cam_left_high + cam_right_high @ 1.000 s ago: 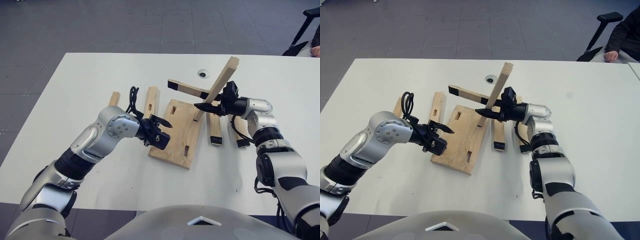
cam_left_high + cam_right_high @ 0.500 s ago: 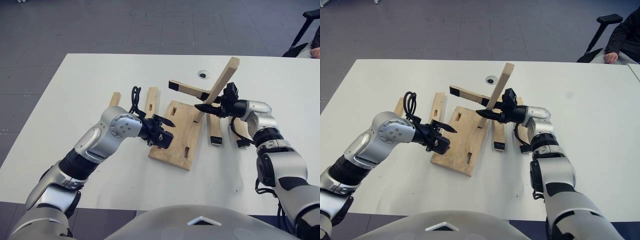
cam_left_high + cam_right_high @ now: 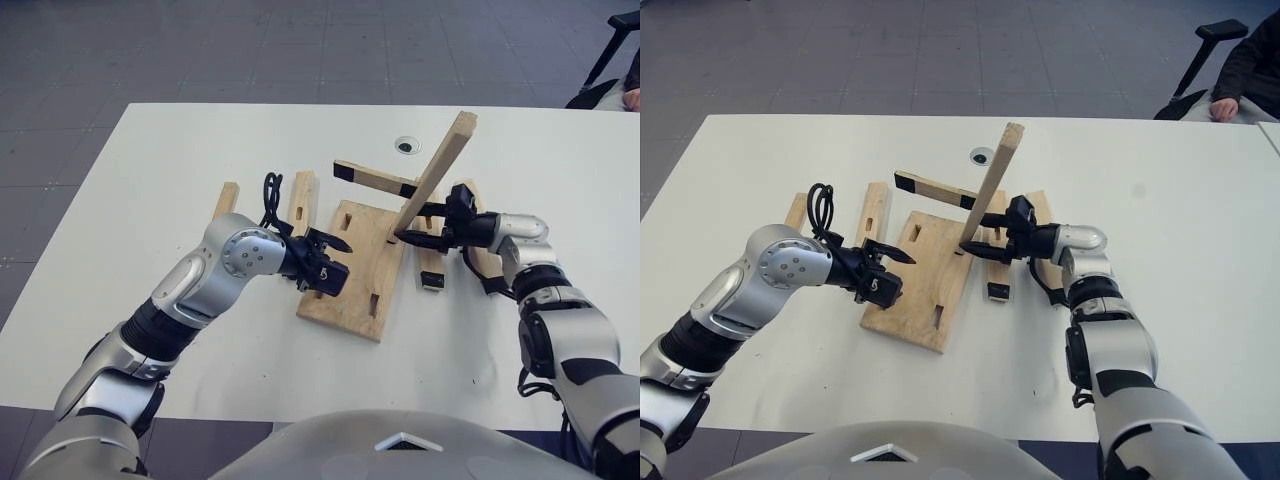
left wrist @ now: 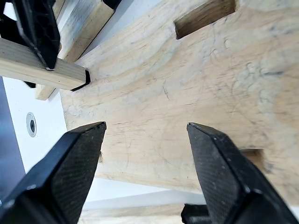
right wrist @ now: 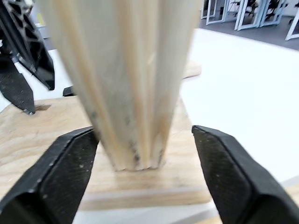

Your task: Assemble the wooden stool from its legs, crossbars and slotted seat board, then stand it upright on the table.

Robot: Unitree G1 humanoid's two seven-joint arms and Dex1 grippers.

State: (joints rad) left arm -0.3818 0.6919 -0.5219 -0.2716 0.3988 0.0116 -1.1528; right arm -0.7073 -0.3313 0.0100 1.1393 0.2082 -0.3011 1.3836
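The slotted seat board [image 3: 355,270] lies flat at mid-table. A long wooden leg [image 3: 438,165] stands tilted with its foot on the board's far right corner, and a black-tipped crossbar [image 3: 372,177] juts from it. My right gripper [image 3: 413,226] is open, its fingers [image 5: 60,177] straddling the leg [image 5: 126,84] just above its foot. My left gripper [image 3: 327,262] hangs open over the board's left edge, and the board [image 4: 187,93] shows between its fingers [image 4: 70,172], which hold nothing.
Loose wooden legs lie on the white table [image 3: 160,180]: two left of the board [image 3: 303,203] [image 3: 228,198], and two on its right [image 3: 430,265] under my right arm. A round cable hole [image 3: 406,145] sits behind the pieces.
My right gripper has slid down the leg toward the board, and the leg stands as tilted as before. My left gripper has edged slightly closer to the board.
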